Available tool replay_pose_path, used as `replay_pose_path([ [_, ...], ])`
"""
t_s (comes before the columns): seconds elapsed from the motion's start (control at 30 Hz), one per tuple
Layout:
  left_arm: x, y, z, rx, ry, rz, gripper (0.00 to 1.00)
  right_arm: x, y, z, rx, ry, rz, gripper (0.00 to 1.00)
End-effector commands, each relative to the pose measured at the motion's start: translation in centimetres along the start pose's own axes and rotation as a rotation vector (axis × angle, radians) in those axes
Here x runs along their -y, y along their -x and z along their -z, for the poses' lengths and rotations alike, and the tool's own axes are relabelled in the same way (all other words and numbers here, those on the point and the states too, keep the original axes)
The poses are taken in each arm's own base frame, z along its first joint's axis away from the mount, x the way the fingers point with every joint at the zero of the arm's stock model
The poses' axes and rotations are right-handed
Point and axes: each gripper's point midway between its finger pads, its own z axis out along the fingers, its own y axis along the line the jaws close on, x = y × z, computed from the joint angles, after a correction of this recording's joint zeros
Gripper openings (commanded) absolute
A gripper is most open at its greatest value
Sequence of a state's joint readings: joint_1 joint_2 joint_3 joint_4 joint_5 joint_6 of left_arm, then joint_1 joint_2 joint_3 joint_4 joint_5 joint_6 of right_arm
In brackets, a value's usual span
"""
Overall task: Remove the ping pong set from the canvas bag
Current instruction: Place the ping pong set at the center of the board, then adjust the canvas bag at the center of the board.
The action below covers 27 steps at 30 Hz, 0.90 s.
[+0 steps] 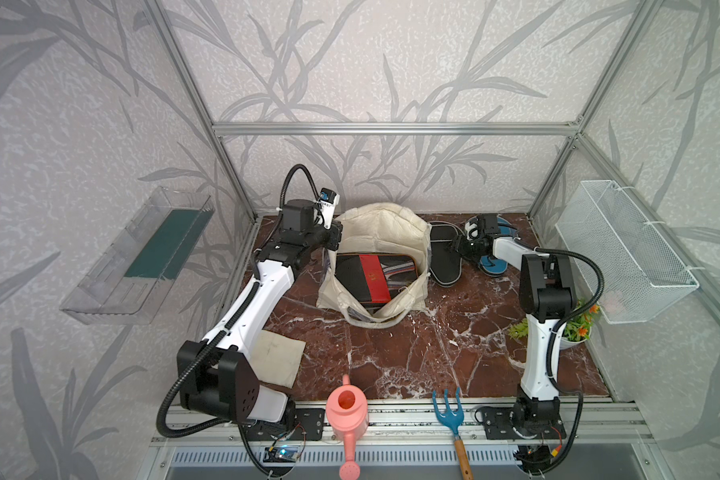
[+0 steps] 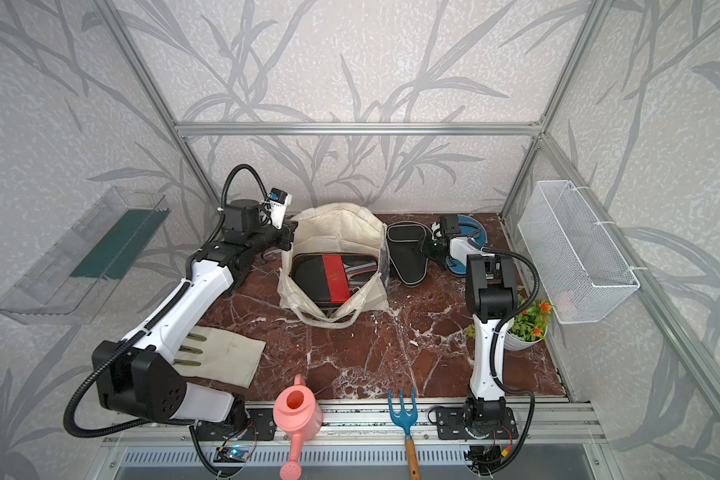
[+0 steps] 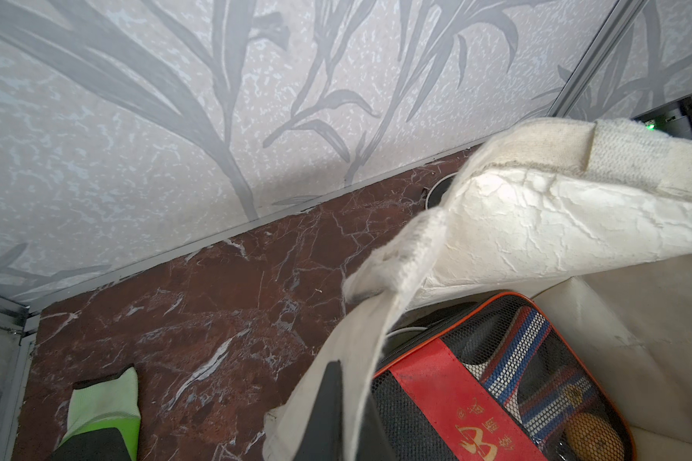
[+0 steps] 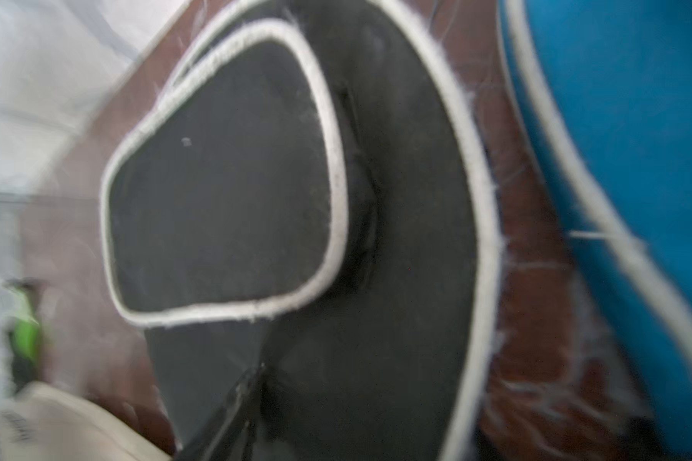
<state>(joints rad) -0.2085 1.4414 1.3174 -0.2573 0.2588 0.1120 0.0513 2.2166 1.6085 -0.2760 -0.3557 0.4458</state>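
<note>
The cream canvas bag [image 1: 385, 232] [image 2: 341, 232] stands at the back middle of the table with its mouth gaping. Inside lies a clear-fronted black case with a red band [image 1: 371, 276] [image 2: 329, 276] [image 3: 496, 379]. My left gripper [image 1: 332, 243] [image 2: 288, 239] [image 3: 350, 383] is shut on the bag's left rim [image 3: 376, 319]. A black paddle case with pale piping [image 1: 443, 253] [image 2: 406, 249] [image 4: 256, 179] lies on the table right of the bag. My right gripper [image 1: 461, 248] [image 2: 425, 247] hovers just over it, open and holding nothing. A blue paddle case [image 1: 495, 264] [image 4: 636, 119] lies under the right arm.
Along the front edge are a pink watering can [image 1: 347, 411] and a blue garden fork [image 1: 449, 411]. A beige glove [image 1: 277, 357] lies under the left arm. A potted plant [image 1: 574, 328] and a wire basket [image 1: 624, 249] are on the right. A green sock [image 3: 104, 403] lies left of the bag.
</note>
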Motion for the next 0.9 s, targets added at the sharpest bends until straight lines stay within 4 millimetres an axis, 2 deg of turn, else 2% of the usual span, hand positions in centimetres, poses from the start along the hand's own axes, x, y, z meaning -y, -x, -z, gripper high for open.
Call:
replay_pose_path([
  [0.0, 0.2, 1.6, 1.3, 0.058, 0.005, -0.030, 0.00, 0.2, 0.7, 3.4, 0.018, -0.098, 0.051, 0.84],
  [0.13, -0.1, 1.9, 1.8, 0.063, 0.022, -0.039, 0.00, -1.1, 1.7, 6.1, 0.055, -0.103, 0.100, 0.99],
  [0.3, -0.7, 2.5, 2.6, 0.059, 0.064, -0.049, 0.00, -4.1, 1.2, 10.1, 0.091, -0.096, 0.226, 0.99],
  [0.5, -1.8, 3.5, 3.7, 0.083, 0.119, -0.079, 0.00, -12.9, -3.6, 13.9, 0.073, -0.036, 0.529, 0.99],
  [0.6, -3.3, 4.3, 4.2, 0.093, 0.152, -0.074, 0.00, -17.1, -5.4, 16.2, 0.126, 0.009, 0.649, 0.99],
  [0.63, -3.9, 4.7, 4.3, 0.101, 0.158, -0.069, 0.00, -18.7, -5.8, 17.5, 0.149, 0.031, 0.682, 0.99],
  [0.87, -7.2, 7.3, 5.2, 0.159, 0.203, -0.047, 0.00, -26.2, -8.7, 23.1, 0.214, 0.096, 0.935, 0.99],
])
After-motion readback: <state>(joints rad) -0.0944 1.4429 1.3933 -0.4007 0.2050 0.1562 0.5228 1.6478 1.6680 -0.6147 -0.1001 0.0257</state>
